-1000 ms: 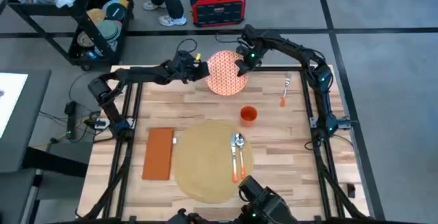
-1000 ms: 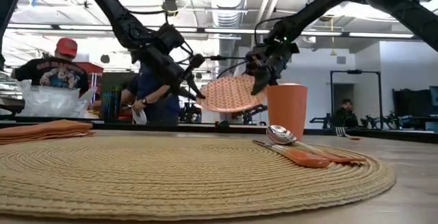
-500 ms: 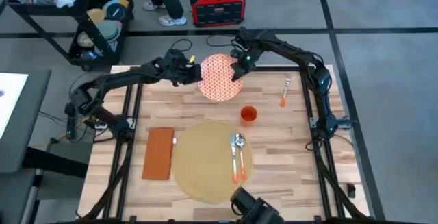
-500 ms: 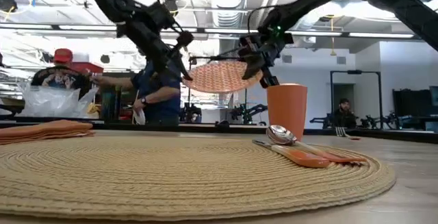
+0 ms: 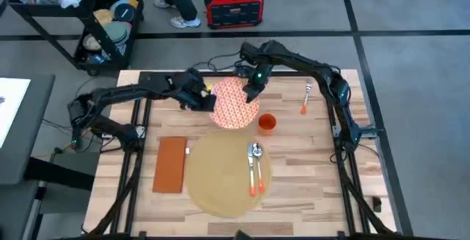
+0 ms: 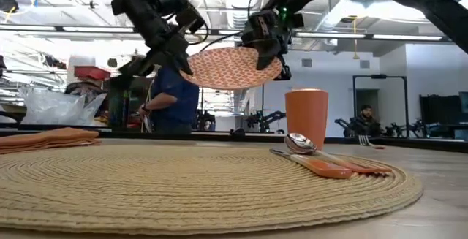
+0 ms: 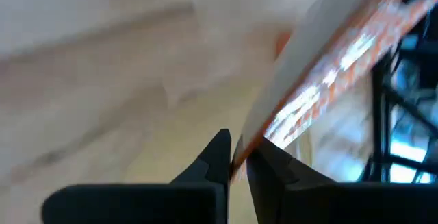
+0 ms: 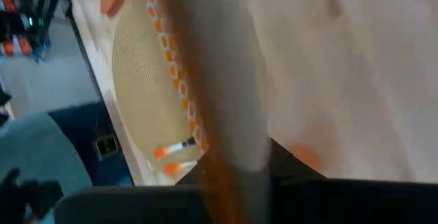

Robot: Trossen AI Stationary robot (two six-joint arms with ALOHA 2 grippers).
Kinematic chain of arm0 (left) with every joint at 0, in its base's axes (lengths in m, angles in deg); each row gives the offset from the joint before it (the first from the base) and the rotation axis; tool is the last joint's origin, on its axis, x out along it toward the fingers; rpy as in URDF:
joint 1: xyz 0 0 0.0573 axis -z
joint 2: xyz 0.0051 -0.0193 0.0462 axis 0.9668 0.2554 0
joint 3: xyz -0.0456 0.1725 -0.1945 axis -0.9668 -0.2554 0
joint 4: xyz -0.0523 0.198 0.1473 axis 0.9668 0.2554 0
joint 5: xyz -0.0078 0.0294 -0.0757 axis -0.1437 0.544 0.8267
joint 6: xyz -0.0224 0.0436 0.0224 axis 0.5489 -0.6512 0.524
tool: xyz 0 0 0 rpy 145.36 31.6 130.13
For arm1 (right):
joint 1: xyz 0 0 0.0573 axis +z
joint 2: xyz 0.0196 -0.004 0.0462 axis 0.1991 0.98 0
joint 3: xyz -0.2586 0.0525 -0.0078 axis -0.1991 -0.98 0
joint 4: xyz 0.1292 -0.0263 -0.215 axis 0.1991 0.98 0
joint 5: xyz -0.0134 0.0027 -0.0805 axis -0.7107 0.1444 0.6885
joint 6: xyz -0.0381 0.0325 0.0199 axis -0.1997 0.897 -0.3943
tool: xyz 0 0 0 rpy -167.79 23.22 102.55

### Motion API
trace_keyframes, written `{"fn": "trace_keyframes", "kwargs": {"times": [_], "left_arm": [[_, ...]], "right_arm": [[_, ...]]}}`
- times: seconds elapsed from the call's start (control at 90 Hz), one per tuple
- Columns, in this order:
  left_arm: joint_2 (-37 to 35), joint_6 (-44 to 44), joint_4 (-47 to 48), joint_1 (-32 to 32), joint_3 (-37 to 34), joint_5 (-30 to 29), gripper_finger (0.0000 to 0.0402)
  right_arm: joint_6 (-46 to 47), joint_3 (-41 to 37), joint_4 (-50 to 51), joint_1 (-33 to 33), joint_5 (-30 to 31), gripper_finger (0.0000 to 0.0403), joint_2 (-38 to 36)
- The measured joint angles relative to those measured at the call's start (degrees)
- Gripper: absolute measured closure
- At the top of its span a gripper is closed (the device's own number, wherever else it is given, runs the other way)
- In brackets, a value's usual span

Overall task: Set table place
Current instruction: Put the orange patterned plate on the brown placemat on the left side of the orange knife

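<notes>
From above, both arms reach over the far half of the table (image 5: pixel 308 141) and carry an orange-and-white patterned plate (image 5: pixel 233 102) between them. The left gripper (image 5: pixel 206 100) clamps the plate's left rim and the right gripper (image 5: pixel 252 93) clamps its right rim. The plate hangs beyond the big round tan placemat (image 5: pixel 220 174), just beside an orange cup (image 5: pixel 266 123). On the mat's right part lie a spoon (image 5: pixel 255 156) and an orange-handled utensil (image 5: pixel 252 181). A rust-orange napkin (image 5: pixel 171 164) lies just left of the mat, and a fork (image 5: pixel 306 97) lies near the right rail.

At table height, the plate (image 6: pixel 230 67) is held almost level, well above the tabletop, higher than the cup (image 6: pixel 306 118). The mat (image 6: pixel 183 184) fills the foreground. A person (image 6: pixel 164 100) stands in the room behind.

The left wrist camera shows two dark fingers (image 7: pixel 217 157) pinching the plate's edge (image 7: pixel 321 66), jaws narrow.

In the right wrist camera the plate's rim (image 8: pixel 219 80) sits between the jaws, with the mat (image 8: pixel 144 107) below.
</notes>
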Motion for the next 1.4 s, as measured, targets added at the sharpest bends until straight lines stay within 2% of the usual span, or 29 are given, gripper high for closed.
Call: {"fn": "trace_keyframes", "kwargs": {"times": [0.122,0.322,0.6,1.067,1.278,1.4], "left_arm": [[-1.7,1.2,3.3,4.8,0.0,-0.1,0.0390],[-6.4,2.7,9.2,12.7,0.0,-0.5,0.0390],[-9.2,8.9,7.4,21.6,-3.8,-2.6,0.0399],[-8.6,15.2,-8.4,25.4,-18.9,-2.8,0.0400],[-8.4,22.8,-19.9,31.4,-24.3,-0.4,0.0401],[-8.4,25.4,-22.6,35.5,-24.7,-0.5,0.0401]], "right_arm": [[-0.2,0.0,-0.2,2.4,-0.6,0.0401,0.0],[-1.0,-0.5,-1.8,6.6,-4.9,0.0401,0.8],[0.1,-1.2,-4.9,11.6,-6.3,0.0401,0.8],[-0.1,-1.2,-6.2,16.1,-5.6,0.0402,8.5],[0.5,-1.2,-5.9,18.8,-7.4,0.0402,8.6],[0.5,-1.2,-6.1,20.1,-9.3,0.0402,9.0]]}}
